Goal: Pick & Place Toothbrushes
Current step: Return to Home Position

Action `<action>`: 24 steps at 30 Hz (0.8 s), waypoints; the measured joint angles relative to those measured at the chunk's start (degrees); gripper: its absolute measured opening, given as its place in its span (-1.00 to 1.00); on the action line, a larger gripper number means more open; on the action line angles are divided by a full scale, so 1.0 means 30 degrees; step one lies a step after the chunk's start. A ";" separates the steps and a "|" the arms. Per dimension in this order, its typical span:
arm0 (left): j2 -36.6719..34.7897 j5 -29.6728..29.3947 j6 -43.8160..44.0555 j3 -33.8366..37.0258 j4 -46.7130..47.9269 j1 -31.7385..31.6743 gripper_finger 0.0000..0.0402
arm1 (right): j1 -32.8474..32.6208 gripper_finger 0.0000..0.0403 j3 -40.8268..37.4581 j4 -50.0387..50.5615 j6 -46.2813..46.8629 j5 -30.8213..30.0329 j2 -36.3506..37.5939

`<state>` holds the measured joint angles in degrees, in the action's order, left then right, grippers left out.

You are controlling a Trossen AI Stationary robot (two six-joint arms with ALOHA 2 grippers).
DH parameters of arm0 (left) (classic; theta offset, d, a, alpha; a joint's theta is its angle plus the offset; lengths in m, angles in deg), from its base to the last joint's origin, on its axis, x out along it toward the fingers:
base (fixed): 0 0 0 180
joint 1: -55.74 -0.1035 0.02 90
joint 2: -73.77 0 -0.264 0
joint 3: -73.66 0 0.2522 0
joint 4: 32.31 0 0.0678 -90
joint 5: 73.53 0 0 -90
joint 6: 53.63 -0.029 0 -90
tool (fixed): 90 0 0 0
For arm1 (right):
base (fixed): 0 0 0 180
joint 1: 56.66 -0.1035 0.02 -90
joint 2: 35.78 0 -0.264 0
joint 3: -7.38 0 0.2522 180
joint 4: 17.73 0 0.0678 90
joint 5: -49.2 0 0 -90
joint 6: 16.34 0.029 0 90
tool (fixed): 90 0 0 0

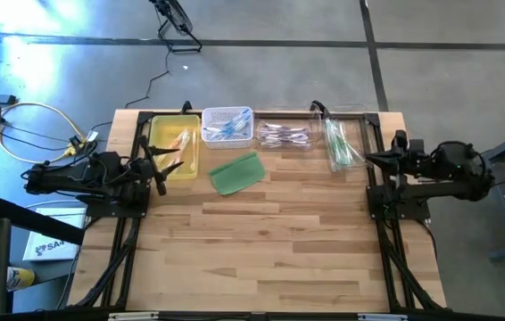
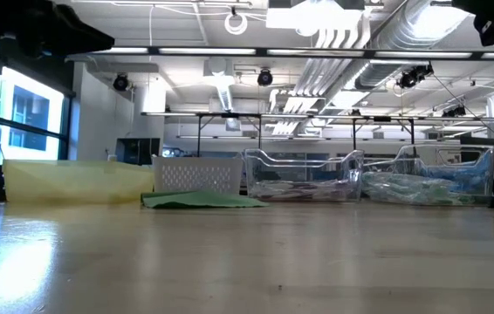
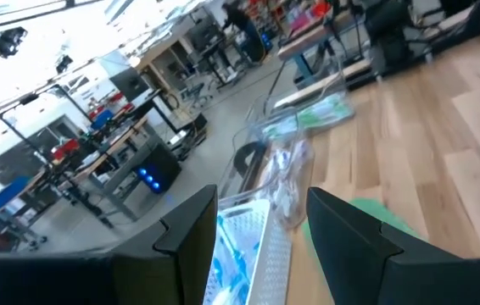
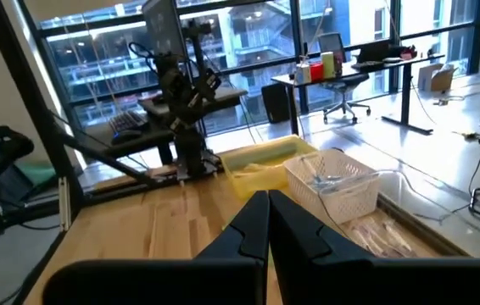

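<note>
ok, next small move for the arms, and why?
Probably just shut the left claw, open by the yellow translucent bin, and park. The right claw is shut at the table's edge, and the slim toothbrushes all lie in bins, none on the wooden tabletop.

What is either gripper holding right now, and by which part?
Nothing is held. The left gripper is open and empty by the yellow bin; the right gripper is shut on nothing at the right edge of the table.

I saw straight down, level across the tabletop point(image 1: 270, 241), and from both wrists; all 4 shared the white bin point(image 1: 227, 125).
</note>
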<state>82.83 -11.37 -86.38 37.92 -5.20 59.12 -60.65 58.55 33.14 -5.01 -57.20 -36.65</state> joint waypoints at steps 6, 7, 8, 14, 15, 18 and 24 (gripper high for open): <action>-0.0001 0.1044 -0.0102 0.1843 -0.3110 0.0000 -0.12 | -0.0004 -0.99 -0.1117 -0.0278 -0.0637 0.0016 0.0119; 0.0000 0.1063 -0.0132 0.2157 -0.3470 0.0000 -0.12 | 0.0000 -0.99 -0.1448 -0.0750 -0.0717 0.0007 0.0119; 0.0000 0.1074 -0.0136 0.2428 -0.3623 0.0000 -0.12 | -0.0002 -0.99 -0.1788 -0.1350 -0.0820 -0.0009 0.0119; 0.0000 0.1089 0.0676 0.3238 -0.3572 0.0007 -0.12 | -0.0002 -0.99 -0.3677 -0.3450 -0.0392 0.0144 0.0148; 0.0000 0.1089 0.0728 0.3291 -0.3578 0.0007 -0.12 | 0.0000 -0.99 -0.3963 -0.3809 -0.0356 0.0122 0.0148; 0.0000 0.1089 0.0772 0.3525 -0.4007 0.0007 -0.12 | -0.0007 -0.99 -0.4832 -0.4872 -0.0478 0.0105 0.0148; 0.0000 0.1082 -0.0311 0.4460 -0.6284 0.0007 -0.12 | -0.0007 -0.99 -0.6285 -0.7995 -0.1711 0.0112 0.0153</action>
<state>82.83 -8.13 -87.32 51.29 -24.05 59.14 -60.67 39.69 9.16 -10.14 -56.86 -36.19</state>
